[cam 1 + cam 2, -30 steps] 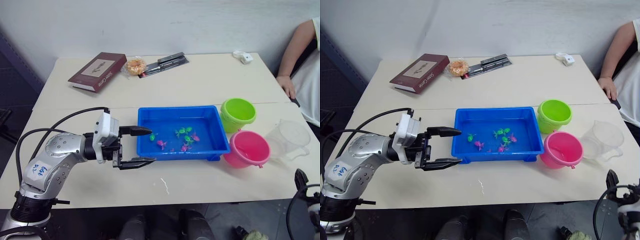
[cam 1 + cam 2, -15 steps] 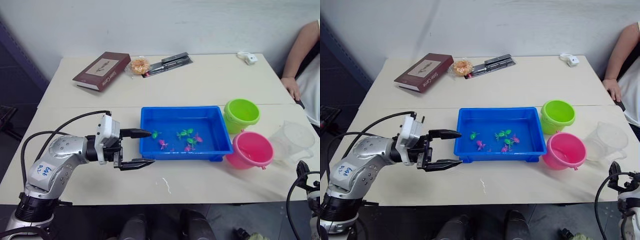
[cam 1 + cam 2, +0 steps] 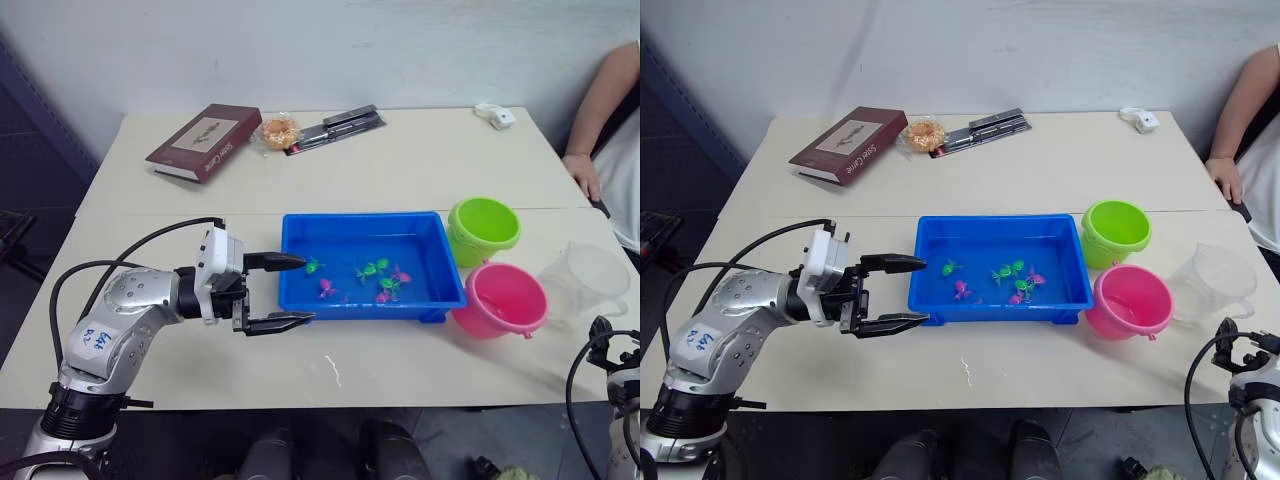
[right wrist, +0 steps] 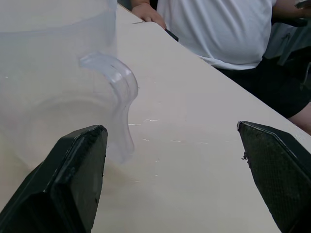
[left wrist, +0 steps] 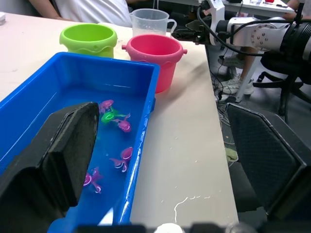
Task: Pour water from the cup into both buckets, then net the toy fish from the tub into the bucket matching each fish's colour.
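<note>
Fingers of the right end effector (image 4: 170, 179) spread wide beside the cup (image 4: 58, 82), handle ungrasped.

The blue tub (image 3: 300, 232) sits mid-frame, holding green and pink toy fish (image 3: 378, 281). Right of it stand the green bucket (image 3: 484, 229) and pink bucket (image 3: 499, 299). The clear cup (image 3: 586, 281) stands upright at far right.

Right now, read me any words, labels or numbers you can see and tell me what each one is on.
Book: cover and spine lettering, too small to read.
White sticker on the left arm: handwriting, too blurred to read.
Tub, buckets, cup: no text visible.
</note>
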`<action>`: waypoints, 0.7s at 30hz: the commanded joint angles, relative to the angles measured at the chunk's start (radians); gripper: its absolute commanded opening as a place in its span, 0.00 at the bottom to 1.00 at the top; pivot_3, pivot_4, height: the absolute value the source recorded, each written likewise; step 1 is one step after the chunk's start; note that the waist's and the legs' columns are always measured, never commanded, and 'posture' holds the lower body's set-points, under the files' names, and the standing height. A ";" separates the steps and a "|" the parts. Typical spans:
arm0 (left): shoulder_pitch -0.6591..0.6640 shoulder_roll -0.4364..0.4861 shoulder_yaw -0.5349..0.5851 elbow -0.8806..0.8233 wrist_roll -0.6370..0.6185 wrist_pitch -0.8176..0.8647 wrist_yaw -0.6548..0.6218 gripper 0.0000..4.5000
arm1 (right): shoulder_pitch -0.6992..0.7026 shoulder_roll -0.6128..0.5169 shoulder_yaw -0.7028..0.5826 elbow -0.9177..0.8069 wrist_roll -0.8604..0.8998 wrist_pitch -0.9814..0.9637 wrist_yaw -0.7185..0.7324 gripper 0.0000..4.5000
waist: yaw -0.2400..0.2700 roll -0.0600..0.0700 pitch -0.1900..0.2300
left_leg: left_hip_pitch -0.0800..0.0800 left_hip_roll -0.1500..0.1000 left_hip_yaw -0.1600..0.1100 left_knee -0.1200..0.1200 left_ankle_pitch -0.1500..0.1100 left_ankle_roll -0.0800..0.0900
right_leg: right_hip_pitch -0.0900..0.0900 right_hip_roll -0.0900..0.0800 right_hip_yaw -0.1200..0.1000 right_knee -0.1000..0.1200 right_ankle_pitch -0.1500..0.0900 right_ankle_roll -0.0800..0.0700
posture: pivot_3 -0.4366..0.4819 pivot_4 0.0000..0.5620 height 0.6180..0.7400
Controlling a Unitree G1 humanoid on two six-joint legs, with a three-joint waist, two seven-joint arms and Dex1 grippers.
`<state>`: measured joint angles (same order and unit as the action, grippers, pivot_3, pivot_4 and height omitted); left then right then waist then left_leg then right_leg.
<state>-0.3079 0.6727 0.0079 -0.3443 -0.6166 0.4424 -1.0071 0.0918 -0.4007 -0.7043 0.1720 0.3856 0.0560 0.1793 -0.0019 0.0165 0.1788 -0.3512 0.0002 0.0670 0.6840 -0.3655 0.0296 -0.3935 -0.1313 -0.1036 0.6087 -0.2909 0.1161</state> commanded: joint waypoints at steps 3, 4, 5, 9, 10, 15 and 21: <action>-0.023 -0.003 0.002 0.005 0.025 -0.030 -0.006 0.99 | -0.016 -0.028 -0.030 0.030 -0.001 -0.057 -0.013 1.00 | 0.001 0.000 0.000 | 0.000 0.000 0.000 0.000 0.000 0.000 | 0.000 0.000 0.000 0.000 0.000 0.000 | 0.48 0.27 1.00; -0.025 -0.002 0.005 0.010 0.026 -0.031 -0.007 0.99 | -0.020 -0.024 -0.031 0.036 0.005 -0.069 -0.010 1.00 | 0.000 0.000 0.000 | 0.000 0.000 0.000 0.000 0.000 0.000 | 0.000 0.000 0.000 0.000 0.000 0.000 | 0.48 0.27 1.00; -0.023 0.000 0.010 0.010 0.023 -0.029 -0.008 0.99 | -0.024 -0.019 -0.031 0.042 0.004 -0.078 -0.020 1.00 | 0.000 0.000 0.000 | 0.000 0.000 0.000 0.000 0.000 0.000 | 0.000 0.000 0.000 0.000 0.000 0.000 | 0.48 0.27 1.00; -0.019 0.000 0.013 0.002 0.017 -0.020 -0.004 0.99 | -0.053 -0.001 -0.051 0.078 0.018 -0.105 -0.063 1.00 | 0.000 0.000 0.000 | 0.000 0.000 0.000 0.000 0.000 0.000 | 0.000 0.000 0.000 0.000 0.000 0.000 | 0.48 0.27 1.00; -0.020 -0.001 0.012 0.002 0.021 -0.021 0.000 0.99 | -0.059 -0.004 -0.048 0.093 0.011 -0.114 -0.069 1.00 | 0.000 0.000 0.000 | 0.000 0.000 0.000 0.000 0.000 0.000 | 0.000 0.000 0.000 0.000 0.000 0.000 | 0.48 0.27 1.00; -0.025 -0.014 0.014 -0.006 0.017 -0.009 0.032 0.99 | -0.119 -0.028 -0.046 0.185 0.025 -0.132 -0.069 1.00 | -0.001 0.000 0.000 | 0.000 0.000 0.000 0.000 0.000 0.000 | 0.000 0.000 0.000 0.000 0.000 0.000 | 0.48 0.27 1.00; -0.020 -0.013 0.009 -0.019 0.015 0.001 0.034 0.99 | -0.197 -0.069 -0.045 0.299 0.049 -0.161 -0.031 1.00 | -0.002 0.000 0.000 | 0.000 0.000 0.000 0.000 0.000 0.000 | 0.000 0.000 0.000 0.000 0.000 0.000 | 0.48 0.27 1.00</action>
<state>-0.3186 0.6596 0.0007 -0.3365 -0.5916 0.4463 -0.9746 -0.1030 -0.4411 -0.7195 0.4577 0.4200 -0.0730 0.1402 -0.0038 0.0167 0.1789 -0.3513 0.0001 0.0669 0.6840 -0.3653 0.0297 -0.3933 -0.1314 -0.1039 0.6085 -0.2909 0.1161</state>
